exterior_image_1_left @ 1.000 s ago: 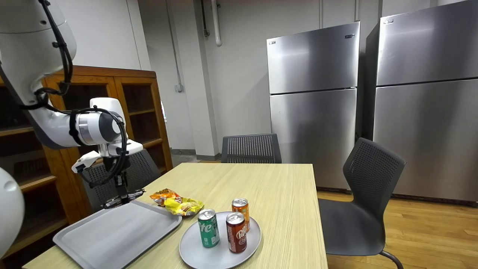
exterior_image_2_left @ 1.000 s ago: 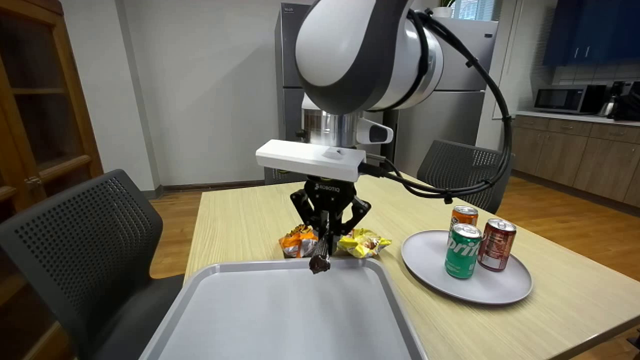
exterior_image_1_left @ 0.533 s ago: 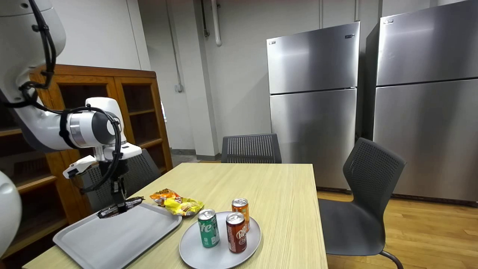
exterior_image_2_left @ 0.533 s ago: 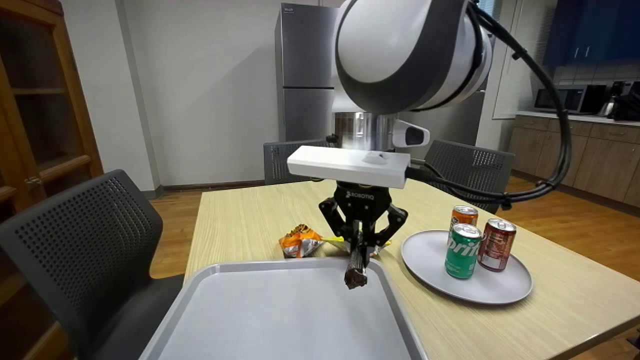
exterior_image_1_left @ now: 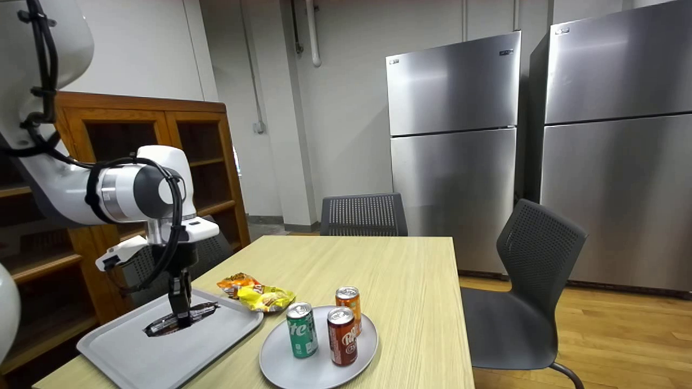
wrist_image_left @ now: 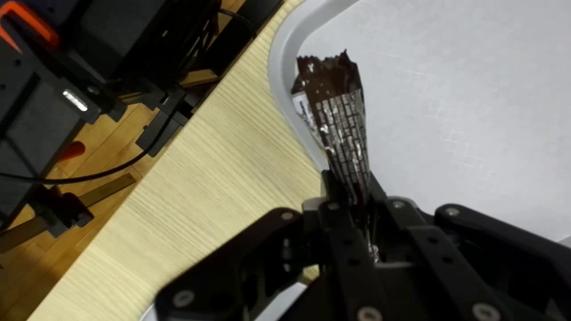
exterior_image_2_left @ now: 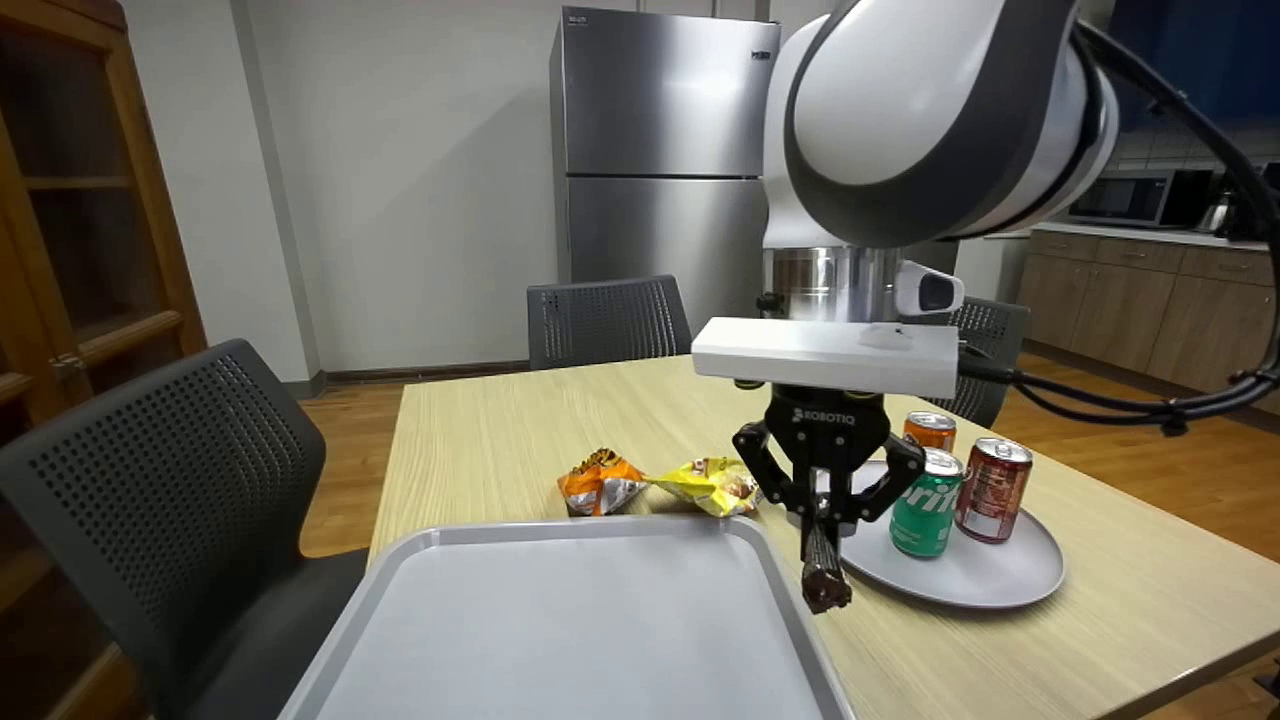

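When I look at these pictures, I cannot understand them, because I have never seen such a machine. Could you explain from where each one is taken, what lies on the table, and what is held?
The white machine is a robot arm; the black part at its end is a gripper, which pinches things. Two pictures come from cameras outside the robot; the close one, from a camera on its wrist. On the table are a grey tray, an orange packet, a yellow packet, and a grey plate with a green can, a dark red can and an orange can standing on it. The gripper is closed on a dark packet; whether this touches the tray, I cannot tell.
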Robot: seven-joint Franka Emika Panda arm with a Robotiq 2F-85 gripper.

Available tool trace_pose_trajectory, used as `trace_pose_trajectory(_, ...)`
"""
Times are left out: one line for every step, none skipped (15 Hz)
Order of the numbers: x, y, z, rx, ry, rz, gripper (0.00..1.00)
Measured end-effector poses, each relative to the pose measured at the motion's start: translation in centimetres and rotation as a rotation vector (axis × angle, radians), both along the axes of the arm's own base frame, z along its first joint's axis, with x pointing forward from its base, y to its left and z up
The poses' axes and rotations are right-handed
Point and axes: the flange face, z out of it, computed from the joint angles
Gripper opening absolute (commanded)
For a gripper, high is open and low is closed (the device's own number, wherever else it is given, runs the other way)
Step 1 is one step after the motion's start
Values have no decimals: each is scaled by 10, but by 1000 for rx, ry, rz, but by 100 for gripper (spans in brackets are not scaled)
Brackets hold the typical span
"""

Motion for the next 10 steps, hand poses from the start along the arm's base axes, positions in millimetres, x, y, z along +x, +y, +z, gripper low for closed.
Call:
trace_pose_trajectory(-1, -7, -3, -2, 8, -4, 4)
trace_pose_trajectory(-2, -14, -6, -4, 16, -9, 4)
trace_pose_trajectory(-3, -21, -8, -6, 23, -16, 4)
trace_pose_trajectory(-4, -28, -11, -8, 30, -23, 4)
trace_pose_trajectory(-5, -34, -13, -9, 37, -31, 4)
trace_pose_trajectory(-6, -40, -15, -12, 43, -36, 4)
trace_pose_trajectory(-6, -44, -17, -13, 49, -40, 4)
trace_pose_trajectory(-7, -47, -20, -17, 54, -38, 4)
trace_pose_trajectory(-7, -48, -22, -22, 59, -34, 4)
trace_pose_trajectory(-8, -49, -25, -27, 64, -28, 4)
